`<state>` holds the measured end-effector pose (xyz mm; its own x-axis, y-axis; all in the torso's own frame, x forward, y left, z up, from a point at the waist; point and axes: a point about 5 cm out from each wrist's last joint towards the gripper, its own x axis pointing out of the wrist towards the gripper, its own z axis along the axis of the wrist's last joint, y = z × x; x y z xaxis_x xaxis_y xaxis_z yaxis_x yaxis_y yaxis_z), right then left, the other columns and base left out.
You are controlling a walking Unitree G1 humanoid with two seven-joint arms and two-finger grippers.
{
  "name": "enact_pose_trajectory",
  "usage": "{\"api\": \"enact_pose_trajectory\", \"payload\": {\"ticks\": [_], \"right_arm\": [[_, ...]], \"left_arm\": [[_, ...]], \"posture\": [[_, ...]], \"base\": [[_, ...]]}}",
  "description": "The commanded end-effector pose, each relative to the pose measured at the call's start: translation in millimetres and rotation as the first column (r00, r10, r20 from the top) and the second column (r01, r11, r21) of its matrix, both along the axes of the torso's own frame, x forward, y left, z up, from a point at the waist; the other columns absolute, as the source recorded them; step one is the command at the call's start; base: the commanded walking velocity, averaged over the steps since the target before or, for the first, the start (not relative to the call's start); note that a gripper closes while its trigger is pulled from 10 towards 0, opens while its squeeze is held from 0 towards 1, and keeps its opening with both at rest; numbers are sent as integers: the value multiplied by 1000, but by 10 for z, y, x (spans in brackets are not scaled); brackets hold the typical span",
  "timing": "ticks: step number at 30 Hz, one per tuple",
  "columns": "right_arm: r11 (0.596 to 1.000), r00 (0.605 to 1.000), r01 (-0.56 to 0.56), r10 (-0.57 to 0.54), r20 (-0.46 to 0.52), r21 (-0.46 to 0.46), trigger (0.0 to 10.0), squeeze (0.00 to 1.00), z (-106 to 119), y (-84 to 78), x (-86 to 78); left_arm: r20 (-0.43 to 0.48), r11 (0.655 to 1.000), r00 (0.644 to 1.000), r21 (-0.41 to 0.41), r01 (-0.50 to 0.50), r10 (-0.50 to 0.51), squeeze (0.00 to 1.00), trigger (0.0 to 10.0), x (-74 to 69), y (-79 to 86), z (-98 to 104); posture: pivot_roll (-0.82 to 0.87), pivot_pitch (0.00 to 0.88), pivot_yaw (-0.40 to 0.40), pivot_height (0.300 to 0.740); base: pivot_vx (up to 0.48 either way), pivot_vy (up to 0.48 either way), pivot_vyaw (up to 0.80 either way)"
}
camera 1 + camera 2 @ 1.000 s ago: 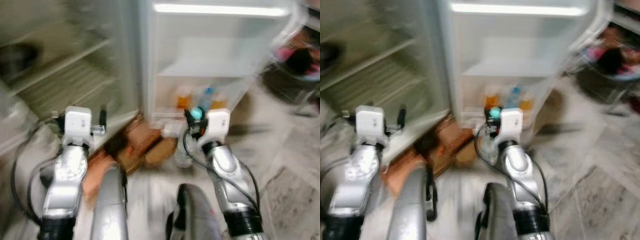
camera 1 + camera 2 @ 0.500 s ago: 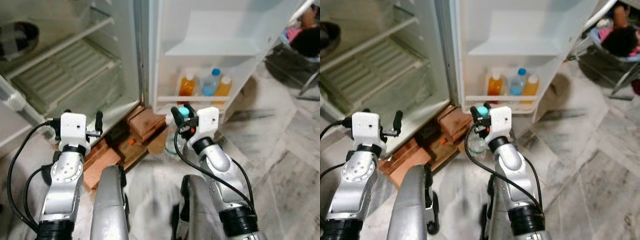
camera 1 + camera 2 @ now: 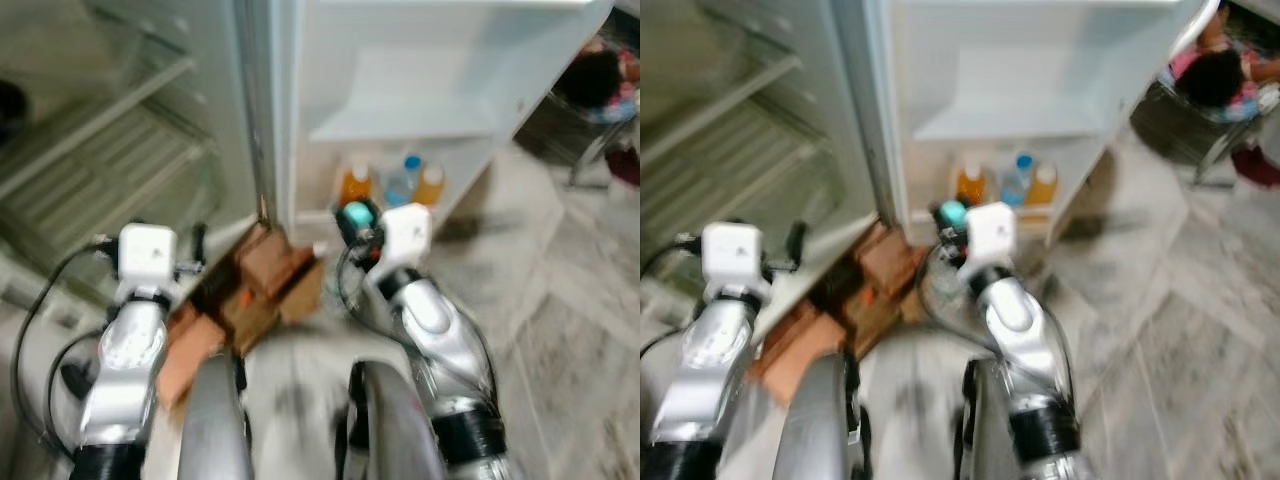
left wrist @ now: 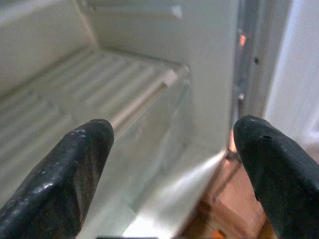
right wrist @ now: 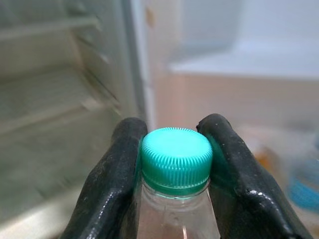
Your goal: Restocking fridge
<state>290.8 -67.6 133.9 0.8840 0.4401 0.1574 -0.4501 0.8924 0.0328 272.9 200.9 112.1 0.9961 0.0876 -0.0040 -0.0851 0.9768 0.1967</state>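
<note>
My right gripper (image 3: 356,218) is shut on a clear bottle (image 5: 175,219) with a teal cap (image 5: 175,159), gripping it at the neck. It hangs in front of the open fridge door (image 3: 400,80), just before the door's bottom rack (image 3: 395,195). That rack holds two orange bottles (image 3: 356,184) and a blue-capped bottle (image 3: 404,184). My left gripper (image 4: 169,164) is open with nothing between its fingers, facing the fridge's ribbed lower shelf (image 4: 99,94).
Reddish-brown bricks (image 3: 250,290) lie on the floor under the fridge's corner. A person (image 3: 1220,70) sits on a chair at the far right. Marble floor (image 3: 570,300) stretches to the right.
The camera has shifted and blurred, so the fridge sits a little closer. My right gripper keeps its hold on the bottle. The left gripper stays open.
</note>
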Motion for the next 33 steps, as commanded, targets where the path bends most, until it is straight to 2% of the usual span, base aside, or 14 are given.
{"api": "enact_pose_trajectory", "payload": {"ticks": [1, 20, 33], "right_arm": [[1000, 1000, 22, -22, 5, -16, 10000, 0, -20, -104, -20], [1000, 1000, -12, 13, 15, -26, 10000, 0, -24, -79, -56], [1000, 1000, -10, 10, 12, -26, 10000, 0, -32, -77, -69]], "left_arm": [[-8, 1000, 1000, -17, 25, -25, 0, 10000, -13, -86, -19], [-7, 1000, 1000, -7, 23, -23, 0, 10000, -10, -106, -21], [-12, 1000, 1000, -12, 29, -29, 0, 10000, -25, -114, -28]], "posture": [[26, 226, -50, 603], [24, 223, -48, 603], [21, 230, -47, 603]], "base": [[368, 0, 0], [33, 0, 0], [312, 0, 0]]}}
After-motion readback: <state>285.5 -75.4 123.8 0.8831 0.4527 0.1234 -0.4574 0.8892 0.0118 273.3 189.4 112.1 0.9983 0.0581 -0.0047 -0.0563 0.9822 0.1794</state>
